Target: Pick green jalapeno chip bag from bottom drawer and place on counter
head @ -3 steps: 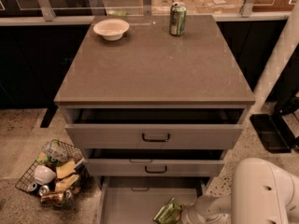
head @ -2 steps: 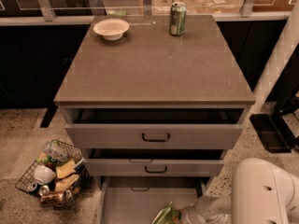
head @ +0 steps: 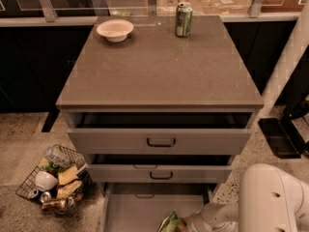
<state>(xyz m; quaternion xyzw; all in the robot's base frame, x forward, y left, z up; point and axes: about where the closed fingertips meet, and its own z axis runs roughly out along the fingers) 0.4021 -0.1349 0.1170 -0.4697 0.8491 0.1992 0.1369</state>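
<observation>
We see the tool (head: 189, 224) at the very bottom of the view, down inside the bottom drawer (head: 130, 210), at the end of a pale wrist that reaches in from the right. The bulky white arm (head: 273, 197) fills the lower right corner behind it. The tool is mostly closed and still closing, but we cannot tell whether it is gripping anything, since its tip is hidden where it meets the bag.

The green chip bag (head: 171, 222) lies on the grey floor of that bottom drawer, near the drawer's right side and partly cut off by the lower edge of the view. It sits directly to the left of the tool and right against it; whether the two merely touch or the bag is held, we cannot say. To the left of the bag we see bare grey drawer floor.

Above, the middle drawer (head: 159, 174) and the top drawer (head: 159, 141) are both pulled out a little, each with a dark handle. The bench (head: 159, 71) on top carries a pale bowl (head: 115, 30) at its far left and a green can (head: 183, 19) standing upright at the far edge, right of the bowl and well apart from it. On the speckled floor left of the cabinet stands a wire basket (head: 29, 187) holding cans, a cup and wrappers.
</observation>
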